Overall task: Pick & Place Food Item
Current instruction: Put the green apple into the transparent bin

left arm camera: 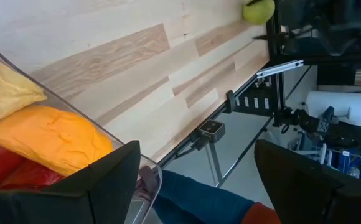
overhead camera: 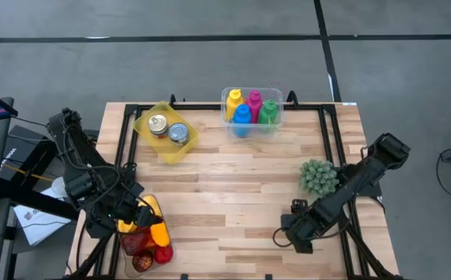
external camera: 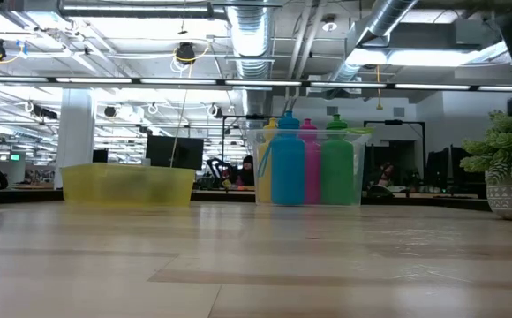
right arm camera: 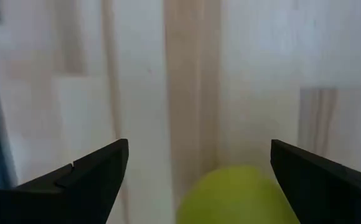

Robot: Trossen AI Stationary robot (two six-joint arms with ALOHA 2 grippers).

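Wood table (overhead camera: pixel 233 187) held two cans (overhead camera: pixel 168 129), four bottles (overhead camera: pixel 250 109), one plant (overhead camera: pixel 318 177); left gripper (overhead camera: pixel 136 216) and right gripper (overhead camera: pixel 286 236) both spread

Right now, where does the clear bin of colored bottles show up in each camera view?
High view: clear bin of bottles at the table's far edge, center.
Low view: bin center, background.
Left wrist view: not in it.
Right wrist view: not in it.
Shared landmark: yellow tray.

Wooden table (overhead camera: pixel 233 194): bins (overhead camera: pixel 166 132), plant (overhead camera: pixel 319 177).
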